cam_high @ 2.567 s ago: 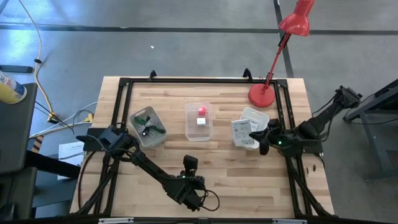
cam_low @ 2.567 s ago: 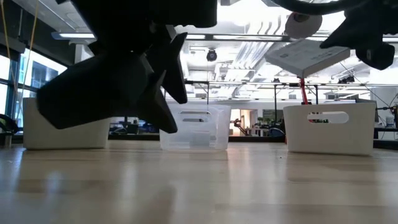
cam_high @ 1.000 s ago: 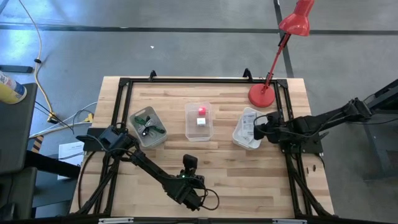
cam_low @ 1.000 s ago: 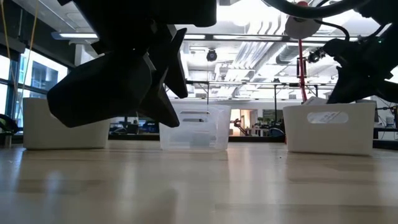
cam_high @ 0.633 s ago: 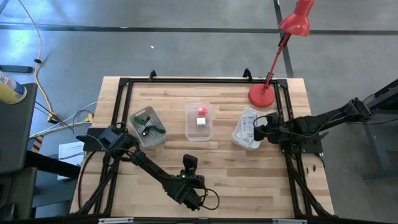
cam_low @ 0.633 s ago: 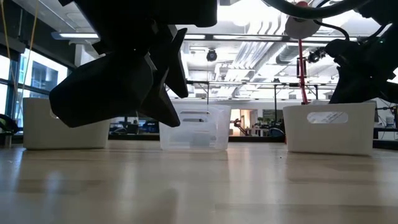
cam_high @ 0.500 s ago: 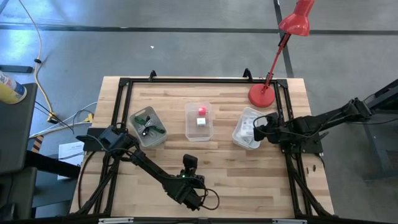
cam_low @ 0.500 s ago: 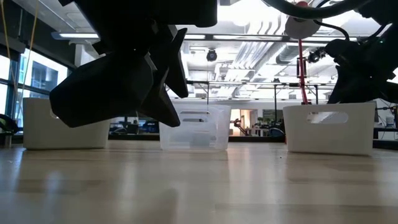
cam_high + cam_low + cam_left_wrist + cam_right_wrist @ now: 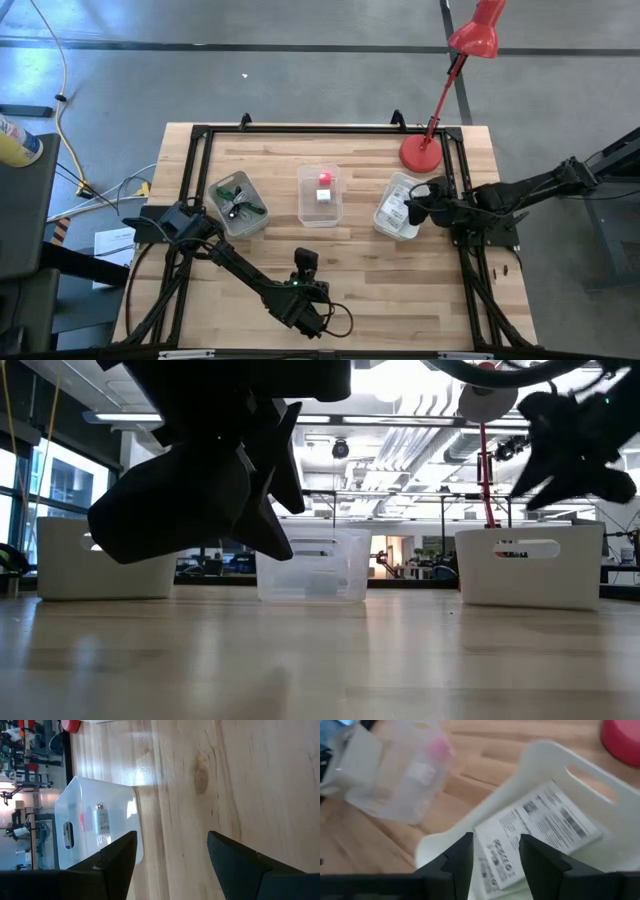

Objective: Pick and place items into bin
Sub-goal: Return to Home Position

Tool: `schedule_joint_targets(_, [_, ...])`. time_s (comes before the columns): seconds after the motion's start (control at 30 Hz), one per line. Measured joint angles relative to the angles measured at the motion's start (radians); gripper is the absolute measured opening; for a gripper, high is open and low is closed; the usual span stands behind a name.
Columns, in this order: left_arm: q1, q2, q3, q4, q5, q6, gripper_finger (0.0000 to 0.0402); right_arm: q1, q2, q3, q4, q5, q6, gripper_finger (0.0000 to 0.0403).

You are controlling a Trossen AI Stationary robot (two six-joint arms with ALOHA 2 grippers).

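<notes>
Three bins stand in a row across the table. The left bin (image 9: 238,205) holds a green stick and a thin pale grey cable. In the clear middle bin (image 9: 320,195) lie a pink cube (image 9: 324,179) and a white cube (image 9: 322,195). Flat white printed packets (image 9: 540,830) lie in the white right bin (image 9: 399,208). My right gripper (image 9: 495,855) hangs open just above this bin's right side, touching nothing. My left gripper (image 9: 170,855) stands open over bare wood near the table's front edge, pointing at the clear bin (image 9: 95,822).
A red desk lamp stands with its base (image 9: 422,152) just behind the right bin, its stem leaning up and right. A black frame (image 9: 300,130) runs round the tabletop. Bare wood lies between the bins and the front edge.
My right gripper has opened and risen a little above the white bin. The packet whose edge showed above the bin's rim now lies down inside it.
</notes>
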Motion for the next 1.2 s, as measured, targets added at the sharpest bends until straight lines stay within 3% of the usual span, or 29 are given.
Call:
schedule_joint_targets(0.13, [0.001, 0.000, 0.000, 0.000, -0.008, 0.030, 0.0232, 0.003, 0.000, 0.056, 0.021, 0.010, -0.118, 0.0145])
schedule_joint_targets(0.27, [0.008, 0.000, 0.000, -0.001, -0.015, 0.129, 0.0232, 0.034, 0.000, 0.094, 0.107, 0.090, -0.289, 0.0148])
schedule_joint_targets(0.43, [0.021, 0.000, 0.005, -0.027, -0.081, 0.317, 0.0232, 0.112, 0.003, 0.102, 0.292, 0.131, -0.601, 0.0149])
schedule_joint_targets(0.67, [0.022, 0.000, 0.099, -0.033, -0.285, 0.178, 0.0232, 0.254, 0.039, 0.100, 0.472, 0.141, -1.055, 0.0146])
schedule_joint_targets(0.83, [0.042, -0.074, 0.142, -0.072, -0.445, 0.070, 0.0232, 0.320, 0.088, 0.099, 0.578, 0.152, -1.317, 0.0144])
schedule_joint_targets(0.9, [0.055, -0.110, 0.138, -0.079, -0.462, 0.038, 0.0232, 0.315, 0.093, 0.098, 0.637, 0.116, -1.389, 0.0140])
schedule_joint_targets(1.07, [0.074, -0.185, 0.132, -0.056, -0.497, 0.055, 0.0232, 0.275, 0.093, 0.098, 0.713, -0.147, -1.524, 0.0133])
schedule_joint_targets(1.2, [0.089, -0.196, 0.135, 0.137, -0.540, 0.209, 0.0232, 0.237, 0.094, 0.098, 0.768, -0.236, -1.598, 0.0129])
